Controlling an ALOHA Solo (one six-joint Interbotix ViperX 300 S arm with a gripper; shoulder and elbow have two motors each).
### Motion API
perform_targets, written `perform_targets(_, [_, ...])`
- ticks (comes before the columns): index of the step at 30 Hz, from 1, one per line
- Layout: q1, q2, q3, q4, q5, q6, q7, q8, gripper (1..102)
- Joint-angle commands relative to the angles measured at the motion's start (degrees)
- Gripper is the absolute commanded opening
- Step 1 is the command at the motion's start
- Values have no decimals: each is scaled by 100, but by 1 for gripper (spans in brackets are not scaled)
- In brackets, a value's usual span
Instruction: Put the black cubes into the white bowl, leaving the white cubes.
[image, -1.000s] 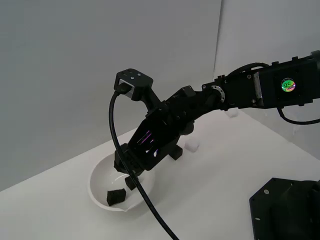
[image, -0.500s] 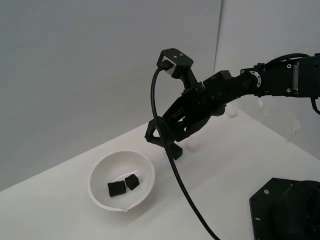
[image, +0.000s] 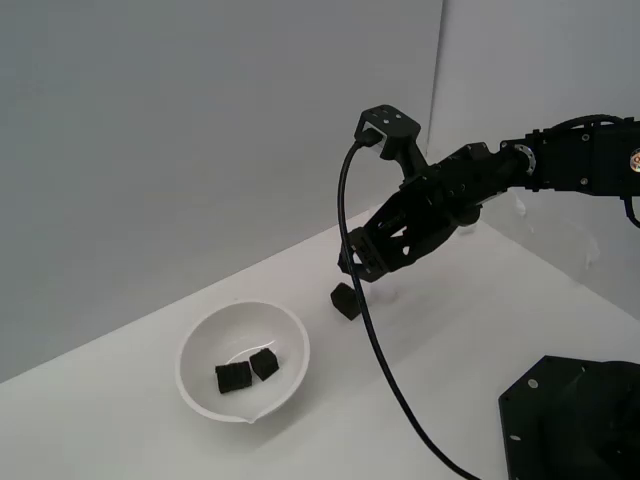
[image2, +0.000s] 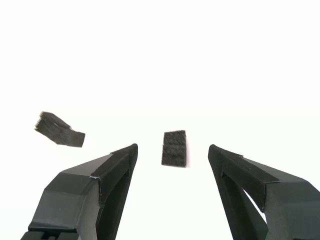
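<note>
The white bowl (image: 199, 345) sits toward the exterior view's left with two black cubes (image: 245, 373) lying inside it. A third black cube (image: 345, 303) rests on the table between the bowl and the arm. My gripper (image: 352, 270) hovers just above that cube, open and empty. In the wrist view the cube (image2: 174, 148) lies ahead of and between the spread fingers of the gripper (image2: 172, 152), apart from both. A second dark block (image2: 59, 130) shows off to one side; I cannot tell what it is. A white cube (image: 388, 291) is faint just beneath the gripper.
A black cable (image: 372, 340) hangs from the wrist camera down across the table. A black machine base (image: 570, 420) fills the exterior view's lower right corner. A grey wall stands behind the table.
The gripper has lifted out of the bowl, leaving a second black cube inside, and swung toward the exterior view's right. It now hangs open over the cube on the table.
</note>
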Motion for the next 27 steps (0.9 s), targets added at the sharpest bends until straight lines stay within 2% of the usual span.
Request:
perform_targets(1, [-26,-53,-18,-18,-35,-9,62,53,81])
perform_targets(10, [-26,-606,-580,-44,-62,26,53,105,82])
perform_targets(18, [-26,-905,-870,-132,-149,26,35,246,87])
perform_targets(27, [-264,-1266,-1239,-413,-439,26,44,299,90])
